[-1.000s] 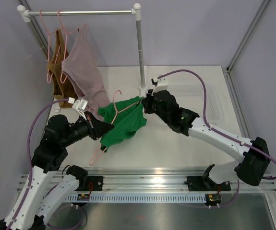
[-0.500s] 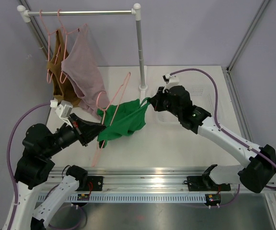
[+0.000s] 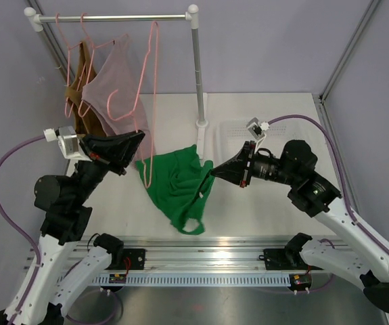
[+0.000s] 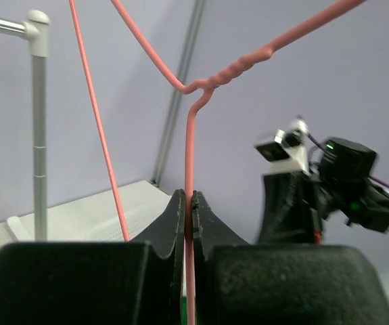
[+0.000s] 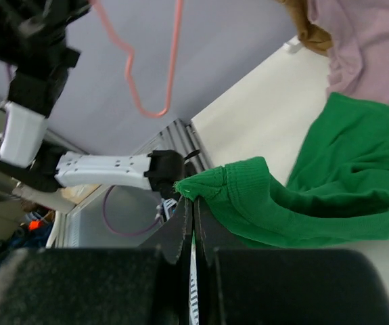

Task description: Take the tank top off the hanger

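- Top view: my L gripper is clamped on the pink hanger, which I hold up above the table at approx 10 o'clock from centre. Its long wire runs up toward 12, in front of the rack.
- Same view: the green tank top is off the hanger. It lies crumpled on the table at centre, with a strap loop toward 6 o'clock.
- Same view: my R gripper is closed on the tank top's edge at its 3 o'clock side. The hanger's low end hangs by the cloth's 9 o'clock edge; can't tell if they touch.
- Same view: a brown garment and a mauve garment hang on the rack at 11 o'clock.
- L wrist view: jaws are pinched shut on the hanger... wire only, no cloth in the grip.
- L wrist view: the hanger's twisted neck sits at 12 o'clock, the R arm at 3, and the rack post at 9.
- R wrist view: jaws are shut on a green hem fold at centre, and the rest of the tank top spreads toward 3 o'clock on the table.
- R wrist view: the hanger dangles at 12 o'clock, apart from the cloth, w/ the mauve garment at 2.
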